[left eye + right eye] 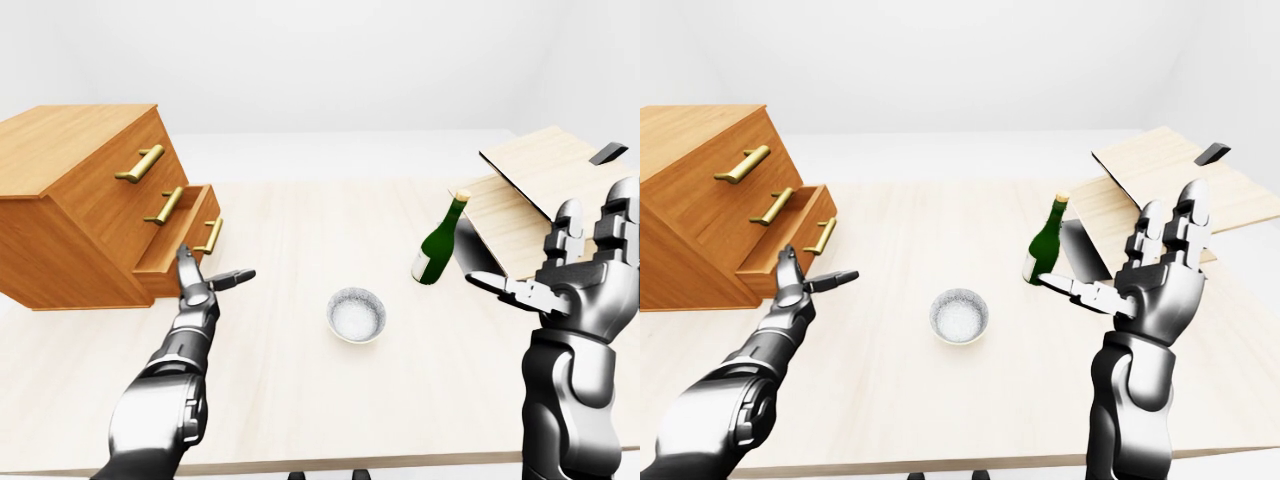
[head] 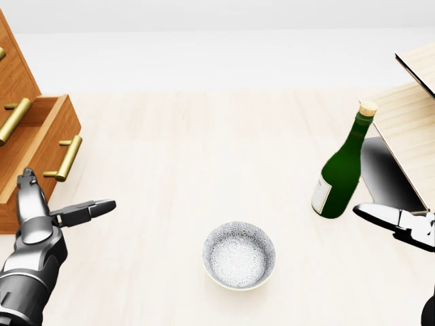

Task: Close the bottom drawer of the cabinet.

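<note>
— Which hand was closer to the job?

— The left hand (image 1: 205,283), clearly. It hung low over the counter (image 1: 300,400) with its fingers spread and nothing in them, one finger pointing up and the other out to the right in the left-eye view.

— And the bottom drawer (image 1: 183,243)?

— Just beyond that hand, up and a little to the left, pulled partway out of the wooden cabinet (image 1: 70,200). Its front, with the brass handle (image 1: 209,236), faced the hand, so I judged a straight push away and to the left would slide it in.

— The right hand (image 1: 1140,285)?

— Raised with its fingers spread wide and empty, well apart from the cabinet, with a bowl (image 1: 356,314) and a green bottle (image 1: 440,245) between.
</note>
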Tool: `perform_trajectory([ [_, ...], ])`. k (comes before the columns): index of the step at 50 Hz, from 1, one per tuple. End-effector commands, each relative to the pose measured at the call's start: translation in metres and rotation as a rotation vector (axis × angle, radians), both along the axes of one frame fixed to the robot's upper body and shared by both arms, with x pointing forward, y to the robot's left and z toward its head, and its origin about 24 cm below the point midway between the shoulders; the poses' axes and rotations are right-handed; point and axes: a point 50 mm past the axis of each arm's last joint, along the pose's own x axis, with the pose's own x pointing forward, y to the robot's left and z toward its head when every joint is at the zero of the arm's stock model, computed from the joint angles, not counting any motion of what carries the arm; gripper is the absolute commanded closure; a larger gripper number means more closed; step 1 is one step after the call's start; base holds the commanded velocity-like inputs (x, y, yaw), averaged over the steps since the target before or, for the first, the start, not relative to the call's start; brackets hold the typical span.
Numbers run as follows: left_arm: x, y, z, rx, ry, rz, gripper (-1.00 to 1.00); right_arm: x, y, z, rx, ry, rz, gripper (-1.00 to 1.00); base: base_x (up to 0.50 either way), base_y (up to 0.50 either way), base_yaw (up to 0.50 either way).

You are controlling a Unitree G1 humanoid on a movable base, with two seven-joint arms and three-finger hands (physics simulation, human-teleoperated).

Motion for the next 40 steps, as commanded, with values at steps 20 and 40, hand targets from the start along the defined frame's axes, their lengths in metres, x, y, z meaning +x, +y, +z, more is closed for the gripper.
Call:
perform_trajectory([
  [20, -0.014, 0.04, 0.008, 0.38, 0.071, 0.137, -1.0, -0.001, 0.0, 0.0, -0.001, -0.001, 0.001, -1.0, 0.0, 0.0, 0.0],
  [40, -0.017, 0.054, 0.014, 0.388, 0.065, 0.177, -1.0, 0.003, -0.001, -0.003, 0.004, 0.015, 0.005, -1.0, 0.0, 0.0, 0.0],
])
